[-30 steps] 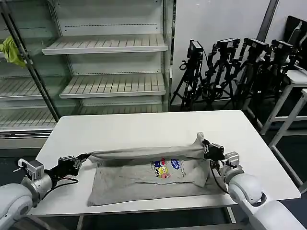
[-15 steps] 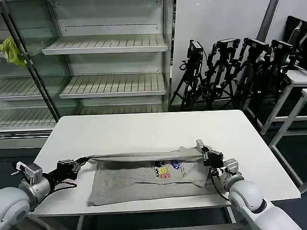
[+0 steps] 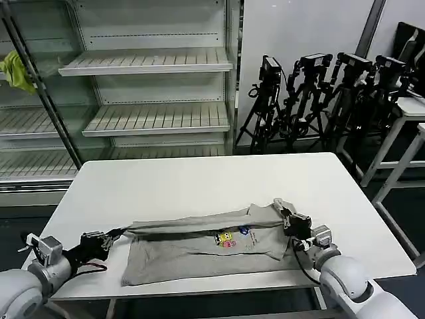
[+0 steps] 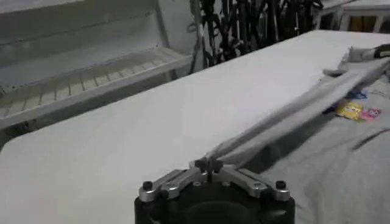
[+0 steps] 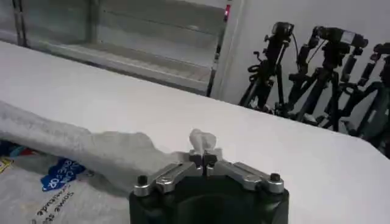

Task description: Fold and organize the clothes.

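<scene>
The light grey T-shirt [image 3: 199, 249] lies across the near half of the white table [image 3: 199, 183], its cartoon print [image 3: 232, 237] partly covered by a folded-over band of cloth. My left gripper [image 3: 105, 238] is shut on the shirt's left end, low at the table's near left. My right gripper [image 3: 287, 218] is shut on the right end, just above the table. In the left wrist view my left gripper [image 4: 208, 165] pinches the stretched grey shirt [image 4: 292, 115]. In the right wrist view my right gripper [image 5: 203, 159] holds a tuft of the shirt [image 5: 91, 149].
Empty metal shelves [image 3: 146, 63] stand behind the table, with a yellow-green cloth [image 3: 16, 70] hanging at the far left. Black tripods [image 3: 319, 93] cluster at the back right beside another white table [image 3: 412, 109]. The far half of my table is bare.
Both grippers have lowered and drawn nearer with the shirt's held edge. The band of cloth has dropped from above the print down onto the shirt, covering the print's upper part.
</scene>
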Robot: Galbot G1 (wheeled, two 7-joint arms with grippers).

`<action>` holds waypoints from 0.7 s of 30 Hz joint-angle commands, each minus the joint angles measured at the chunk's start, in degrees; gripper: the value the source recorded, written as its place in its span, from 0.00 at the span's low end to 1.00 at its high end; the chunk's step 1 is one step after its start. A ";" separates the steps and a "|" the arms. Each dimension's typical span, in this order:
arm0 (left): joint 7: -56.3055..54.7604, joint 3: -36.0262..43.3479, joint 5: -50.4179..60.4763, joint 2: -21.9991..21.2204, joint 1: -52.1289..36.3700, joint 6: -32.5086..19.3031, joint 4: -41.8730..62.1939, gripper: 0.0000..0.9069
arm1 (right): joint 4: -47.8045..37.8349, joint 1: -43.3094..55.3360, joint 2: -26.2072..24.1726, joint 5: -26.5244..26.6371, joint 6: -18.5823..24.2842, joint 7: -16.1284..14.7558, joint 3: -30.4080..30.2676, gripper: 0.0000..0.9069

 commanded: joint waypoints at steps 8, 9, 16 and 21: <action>0.01 -1.14 2.08 -0.19 3.47 0.43 -0.68 1.00 | 1.30 -1.15 -0.89 -1.38 -0.89 0.66 0.18 1.00; 0.05 -1.39 2.14 -0.16 3.88 0.52 -1.00 1.00 | 1.47 -1.19 -1.29 -1.38 -0.95 0.74 0.37 1.00; -0.24 -2.52 3.24 0.17 6.62 0.67 -2.51 1.00 | 3.24 -3.69 -3.48 -1.22 -0.90 0.81 3.13 1.00; -0.42 -4.15 3.36 0.49 6.69 0.70 -2.36 1.00 | 5.25 -6.33 -4.83 -0.45 -0.48 0.59 7.99 1.00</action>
